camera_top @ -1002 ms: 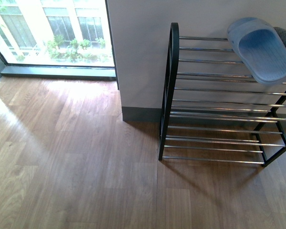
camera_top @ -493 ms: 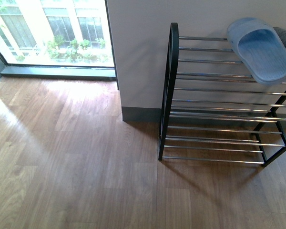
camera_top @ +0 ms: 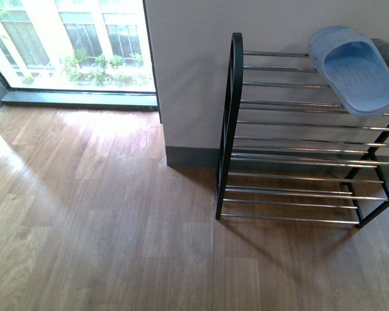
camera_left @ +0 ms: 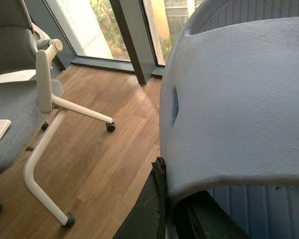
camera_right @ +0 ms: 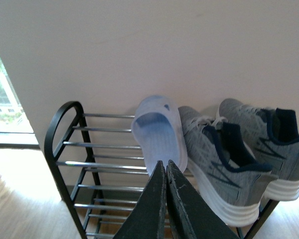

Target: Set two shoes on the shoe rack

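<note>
- One slide (camera_right: 159, 134) lies on the rack's (camera_top: 292, 139) top tier, just beside two sneakers (camera_right: 217, 162); its long axis runs across the bars, toe toward the wall.
- The second slide (camera_left: 239, 109) is clamped in the left gripper (camera_left: 167, 199), off the rack.
- The right gripper's (camera_right: 165, 172) jaws are together, holding nothing.
- Step in hand, I judge: carrying the second slide; next, lower it onto free bars, parallel to the first.

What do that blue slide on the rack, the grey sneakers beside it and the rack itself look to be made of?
The blue slide looks like moulded rubber or foam: one piece, matte, faintly pebbled. The grey sneakers seem to have knit fabric uppers, going by the heathered weave, on smooth white soles, likely rubber. The shoe rack looks metal: a black painted frame with thin, mirror-bright bars, probably chromed.
</note>
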{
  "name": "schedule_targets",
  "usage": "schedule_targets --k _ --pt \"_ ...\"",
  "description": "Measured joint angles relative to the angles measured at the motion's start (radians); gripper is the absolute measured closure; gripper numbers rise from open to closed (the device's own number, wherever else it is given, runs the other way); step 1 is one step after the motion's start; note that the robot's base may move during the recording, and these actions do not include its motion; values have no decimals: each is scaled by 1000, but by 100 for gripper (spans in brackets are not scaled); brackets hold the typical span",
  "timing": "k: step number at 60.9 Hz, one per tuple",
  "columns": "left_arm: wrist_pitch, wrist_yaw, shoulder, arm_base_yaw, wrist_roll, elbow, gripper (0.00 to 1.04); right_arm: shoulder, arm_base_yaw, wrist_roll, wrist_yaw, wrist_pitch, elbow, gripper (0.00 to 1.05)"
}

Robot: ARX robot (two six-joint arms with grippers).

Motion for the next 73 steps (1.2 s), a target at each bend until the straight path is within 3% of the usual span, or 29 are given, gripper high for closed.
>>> schedule_targets --k 31,73 --pt "0 0 0 0 0 0 103 -412 0 0 0 -303 -106 103" --pt "0 0 0 0 0 0 103 -829 0 0 0 -685 -108 103"
